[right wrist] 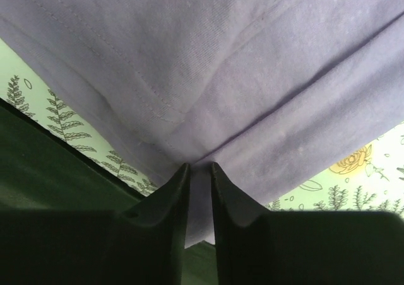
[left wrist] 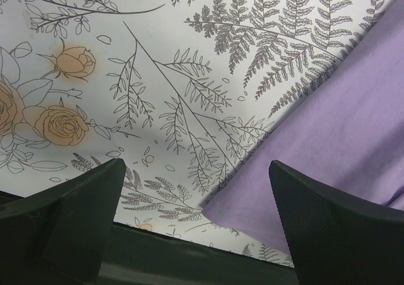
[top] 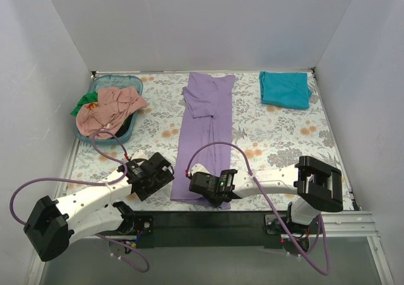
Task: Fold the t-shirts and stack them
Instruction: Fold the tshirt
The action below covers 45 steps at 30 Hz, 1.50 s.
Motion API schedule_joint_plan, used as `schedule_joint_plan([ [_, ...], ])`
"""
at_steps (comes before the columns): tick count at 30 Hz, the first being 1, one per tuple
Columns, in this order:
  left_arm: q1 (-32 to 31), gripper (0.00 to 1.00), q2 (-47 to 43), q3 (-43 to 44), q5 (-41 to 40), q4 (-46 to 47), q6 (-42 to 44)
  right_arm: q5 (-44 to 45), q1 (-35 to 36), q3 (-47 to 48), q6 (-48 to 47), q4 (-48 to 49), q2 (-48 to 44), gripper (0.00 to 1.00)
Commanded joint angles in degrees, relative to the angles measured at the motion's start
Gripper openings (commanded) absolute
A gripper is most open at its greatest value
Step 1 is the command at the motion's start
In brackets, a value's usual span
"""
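At six o'clock on the counter [top: 284, 146], the right fingers [right wrist: 169, 203] are clenched on the near hem of the lavender t-shirt [top: 205, 133]. The left fingers [left wrist: 328, 228] hang released, astride its seven-o'clock corner. This looks like the crosswise fold: the left must pinch first, then both carry the hem toward twelve.

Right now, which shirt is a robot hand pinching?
The purple shirt, spread in the middle: the right hand pinches its near edge. The teal shirt and the pink shirt lie untouched.

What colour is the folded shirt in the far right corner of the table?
The folded t-shirt is teal; the top external view shows it best.
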Motion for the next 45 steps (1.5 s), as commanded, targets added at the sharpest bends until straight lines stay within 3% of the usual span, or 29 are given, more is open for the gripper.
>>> schedule_joint_plan([
  [1, 0.28, 0.98, 0.13, -0.44, -0.88, 0.40, -3.10, -0.75, 0.41, 1.37, 1.84, -0.74, 0.43, 0.25],
  [10, 0.28, 0.98, 1.36, 0.35, -0.44, 1.10, -2.48, -0.31, 0.41, 0.84, 3.77, -0.65, -5.01, 0.04],
  [17, 0.36, 0.98, 2.95, 0.53, -0.09, 1.81, -2.05, -2.24, 0.41, -1.26, 2.98, 1.80, -9.85, 0.01],
  [20, 0.36, 0.98, 3.12, 0.35, 0.00, 1.98, -2.04, -5.31, 0.84, -1.79, 1.32, 1.89, -9.15, 0.08],
  [21, 0.36, 0.98, 3.21, 0.35, 0.00, 1.90, -2.04, -6.62, 1.28, -2.06, 0.70, 1.81, -8.80, 0.19],
  [23, 0.36, 0.98, 3.21, 0.00, -0.09, 1.98, -2.04, -7.43, 1.81, -2.15, -0.53, 1.81, -7.57, 0.22],
  [25, 0.36, 0.98, 3.39, -0.09, -0.09, 2.07, -2.04, -8.48, 2.17, -1.88, -1.06, 1.54, -6.52, 0.34],
  [30, 0.36, 0.98, 3.65, -0.18, 0.00, 1.99, -2.04, -5.42, 2.25, -0.57, -1.15, -1.52, -3.44, 0.46],
  [32, 0.36, 0.98, 3.74, -0.18, 0.00, 1.90, -2.04, -4.27, 2.25, 0.05, -0.98, -2.84, -2.65, 0.46],
  [35, 0.36, 0.98, 3.56, -0.35, -0.09, 1.98, -2.04, -3.47, 2.25, 0.23, -0.71, -3.20, -2.29, 0.39],
  [39, 0.45, 0.98, 3.56, -0.35, -0.09, 2.16, -2.04, -3.56, 2.25, 0.23, -0.36, -3.20, -1.85, 0.20],
  [45, 0.45, 0.98, 3.83, 0.00, -0.26, 1.81, -1.96, -1.72, 2.34, 0.58, 0.69, -3.20, -3.17, 0.08],
])
